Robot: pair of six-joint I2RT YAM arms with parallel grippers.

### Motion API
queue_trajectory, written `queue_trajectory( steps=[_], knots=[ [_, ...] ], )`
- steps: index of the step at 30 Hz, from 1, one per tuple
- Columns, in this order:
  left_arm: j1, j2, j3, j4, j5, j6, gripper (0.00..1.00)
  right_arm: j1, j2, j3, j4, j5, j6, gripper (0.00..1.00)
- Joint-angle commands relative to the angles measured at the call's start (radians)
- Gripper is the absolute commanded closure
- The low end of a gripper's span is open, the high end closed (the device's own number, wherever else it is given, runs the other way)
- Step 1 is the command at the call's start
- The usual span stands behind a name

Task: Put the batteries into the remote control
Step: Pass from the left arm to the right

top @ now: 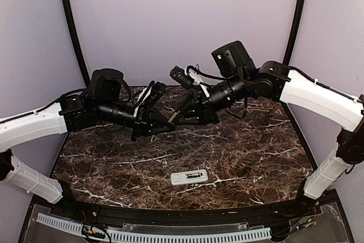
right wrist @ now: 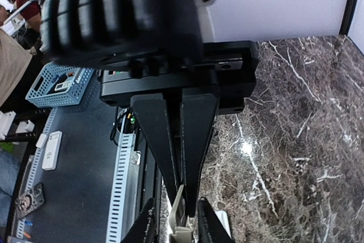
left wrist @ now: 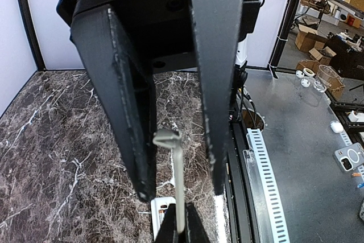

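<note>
**Batteries look seated; cover held in the air above the remote**

From the overhead camera I see the dark marbled worktop [top: 114, 157]. Both arms meet in mid-air, above and behind the remote control [top: 189, 177], which lies flat with its back facing up.

My left gripper [right wrist: 183, 206] is narrowed onto a thin grey cover [left wrist: 177, 174], pinching it at the fingertips. My right gripper [left wrist: 182, 189] stands apart on either side of that cover and does not touch it, as far as I can see.

In the remote's bay I make out small dark shapes with orange marks, the batteries [top: 197, 174]. I judge the loading done and only the cover left to fit, though they are too small for me to be sure.

Only the overhead view shows the bay. Only the wrist views show the cover edge-on and which gripper pinches it.
</note>
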Motion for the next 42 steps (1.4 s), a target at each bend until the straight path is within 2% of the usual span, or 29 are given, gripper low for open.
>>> queue_trajectory(
  steps=[1, 7, 14, 26, 36, 42],
  knots=[
    [-0.004, -0.006, 0.015, -0.019, -0.001, 0.014, 1.00, -0.002, 0.024, 0.030, 0.032, -0.052, 0.027, 0.81],
    [-0.006, -0.008, 0.010, -0.014, -0.011, 0.010, 1.00, 0.001, 0.033, 0.026, 0.027, -0.049, 0.039, 0.86],
    [-0.005, -0.011, 0.016, -0.018, -0.033, 0.017, 1.00, 0.007, 0.025, 0.009, 0.021, -0.036, 0.043, 0.87],
    [-0.005, -0.036, 0.020, -0.054, -0.054, 0.042, 1.00, 0.009, 0.013, -0.010, 0.024, -0.009, 0.047, 0.74],
    [-0.005, -0.038, 0.024, -0.064, -0.060, 0.042, 1.00, 0.011, 0.017, -0.005, 0.021, -0.016, 0.052, 0.84],
    [-0.005, -0.038, 0.021, -0.061, -0.060, 0.041, 1.00, 0.014, 0.026, -0.006, 0.013, 0.028, 0.055, 0.76]
  ],
)
